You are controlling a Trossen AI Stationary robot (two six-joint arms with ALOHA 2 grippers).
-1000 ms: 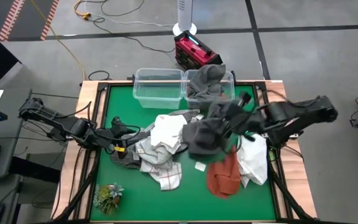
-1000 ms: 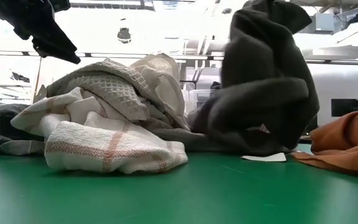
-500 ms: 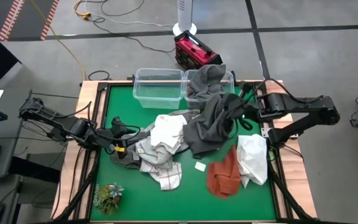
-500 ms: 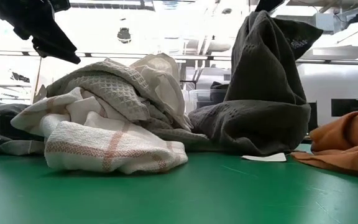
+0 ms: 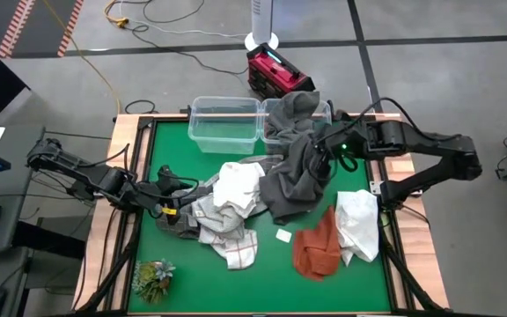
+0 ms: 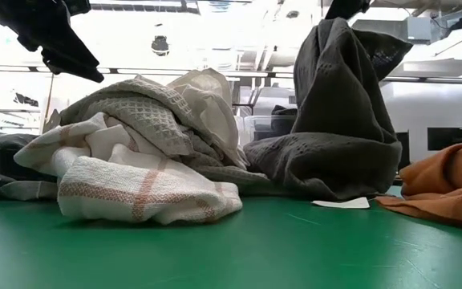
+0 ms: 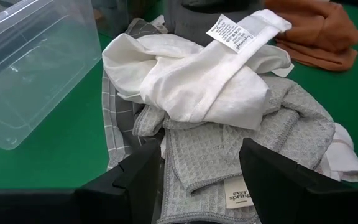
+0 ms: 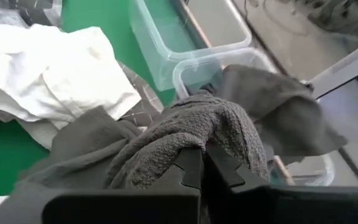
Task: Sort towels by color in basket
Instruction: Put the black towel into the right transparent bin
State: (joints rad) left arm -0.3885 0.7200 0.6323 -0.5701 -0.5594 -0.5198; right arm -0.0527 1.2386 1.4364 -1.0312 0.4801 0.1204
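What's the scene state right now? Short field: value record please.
right gripper: shut on dark grey towel, lifting one end by the bins
left gripper: open, held above the mixed pile's edge
right bin: holds a dark grey towel
left bin: no towel seen
on table: white towel, rust orange towel, second white towel

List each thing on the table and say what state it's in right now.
Right gripper: shut on dark grey towel, lifting it.
Left gripper: open, at the grey waffle towel.
Left bin: empty.
Right bin: holds a grey towel.
Orange towel: crumpled on table.
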